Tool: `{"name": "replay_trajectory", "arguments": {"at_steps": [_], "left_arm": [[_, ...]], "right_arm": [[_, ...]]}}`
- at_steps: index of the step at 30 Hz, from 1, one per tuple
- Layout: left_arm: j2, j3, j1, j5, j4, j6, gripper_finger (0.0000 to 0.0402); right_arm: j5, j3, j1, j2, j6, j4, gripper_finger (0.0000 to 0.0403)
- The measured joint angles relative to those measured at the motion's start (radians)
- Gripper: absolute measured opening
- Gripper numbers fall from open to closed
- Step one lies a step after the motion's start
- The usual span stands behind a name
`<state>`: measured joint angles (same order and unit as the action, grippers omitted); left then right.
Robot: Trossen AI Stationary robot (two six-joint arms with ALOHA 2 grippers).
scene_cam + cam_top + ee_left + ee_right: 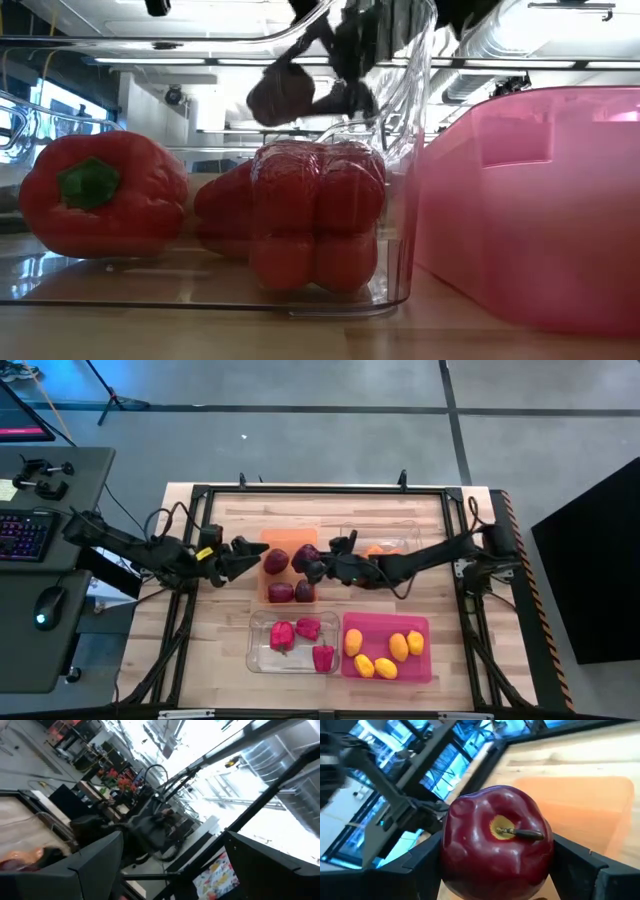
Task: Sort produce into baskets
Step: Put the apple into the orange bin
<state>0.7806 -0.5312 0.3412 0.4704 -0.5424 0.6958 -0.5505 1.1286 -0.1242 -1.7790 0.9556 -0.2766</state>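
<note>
Wooden table (210,660): four apples (276,561), three peppers (283,635), five lemons (399,647).

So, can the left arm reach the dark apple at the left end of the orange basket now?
Probably yes: the left gripper, open, sits well above that apple with nothing between; the right gripper holds another apple farther along.

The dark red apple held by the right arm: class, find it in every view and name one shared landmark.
High view: dark red apple, middle, over the orange basket.
Low view: top centre, behind the clear basket.
Left wrist view: cannot tell.
Right wrist view: centre foreground.
Landmark: orange basket.
</note>
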Motion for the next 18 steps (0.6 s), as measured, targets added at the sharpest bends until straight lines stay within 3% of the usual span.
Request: {"name": "replay_trajectory", "arguments": {"at_steps": [7, 12, 18], "left_arm": [[-0.026, 0.000, 0.000, -0.048, -0.008, -0.090, 0.0335], [-0.102, 0.000, 0.000, -0.096, -0.004, -0.175, 0.0335], [-0.214, 0.000, 0.000, -0.099, 0.028, -0.289, 0.0335]], "right_arm": [[0.053, 0.000, 0.031, -0.043, 0.065, -0.001, 0.0281], [0.052, 0.000, 0.061, -0.043, 0.034, -0.096, 0.0281], [0.072, 0.000, 0.098, -0.042, 0.034, -0.090, 0.0291]]}}
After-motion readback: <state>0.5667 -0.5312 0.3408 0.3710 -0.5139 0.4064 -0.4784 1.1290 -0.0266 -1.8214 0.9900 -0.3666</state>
